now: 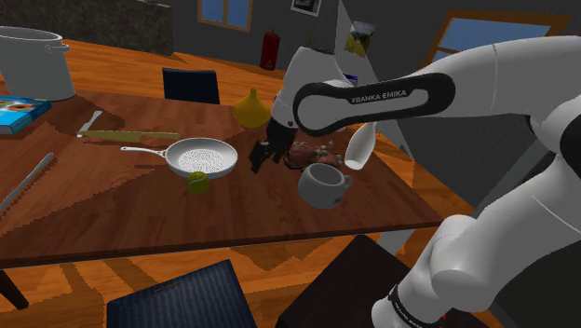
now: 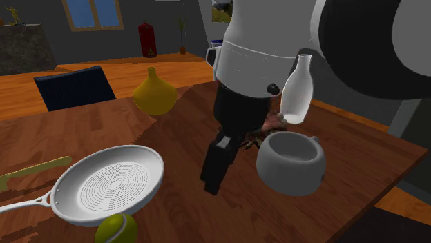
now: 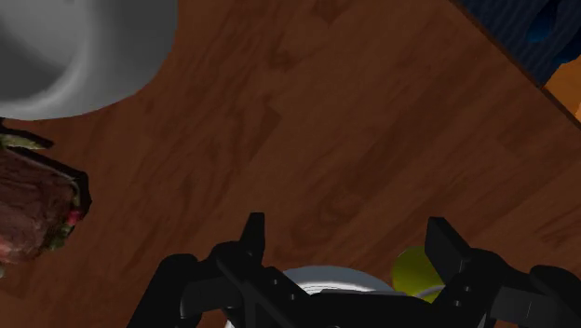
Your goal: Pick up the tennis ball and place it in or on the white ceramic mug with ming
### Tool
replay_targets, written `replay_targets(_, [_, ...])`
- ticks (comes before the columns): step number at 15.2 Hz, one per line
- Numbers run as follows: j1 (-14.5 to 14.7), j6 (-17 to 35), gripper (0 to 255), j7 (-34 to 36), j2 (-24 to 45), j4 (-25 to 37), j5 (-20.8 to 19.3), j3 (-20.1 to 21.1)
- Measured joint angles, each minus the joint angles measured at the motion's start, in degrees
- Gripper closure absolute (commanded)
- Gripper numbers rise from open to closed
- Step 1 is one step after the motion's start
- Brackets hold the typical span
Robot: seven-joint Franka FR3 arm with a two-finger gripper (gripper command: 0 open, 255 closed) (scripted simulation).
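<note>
The yellow-green tennis ball (image 1: 197, 182) (image 2: 116, 229) lies on the wooden table, touching the near rim of a white frying pan (image 1: 200, 158) (image 2: 110, 183). A pale grey-white mug (image 1: 324, 184) (image 2: 291, 162) (image 3: 74, 47) stands upright to the shoulder view's right of the pan. My black gripper (image 1: 259, 157) (image 2: 217, 172) (image 3: 349, 242) hangs above the bare wood between pan and mug. It is open and holds nothing. In the wrist view the ball (image 3: 416, 273) peeks out beside one finger (image 3: 445, 244), next to the pan's rim (image 3: 326, 278).
A white bottle (image 1: 361, 144) (image 2: 297, 93) and a reddish-brown food item (image 1: 312, 151) (image 3: 33, 210) sit just behind the mug. A yellow gourd-shaped vase (image 1: 251, 109) (image 2: 156, 93) stands farther back. At the shoulder view's left are a knife (image 1: 126, 136), a book (image 1: 19, 112) and a large pot (image 1: 33, 61).
</note>
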Motion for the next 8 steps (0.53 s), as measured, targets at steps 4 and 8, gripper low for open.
replay_targets(4, [0.87, 5.12, 0, 1.54, 7.51, 3.87, 0.36, 1.37])
replay_targets(8, [1.90, 9.14, 0, 3.47, 15.72, 9.61, -0.07, 2.67])
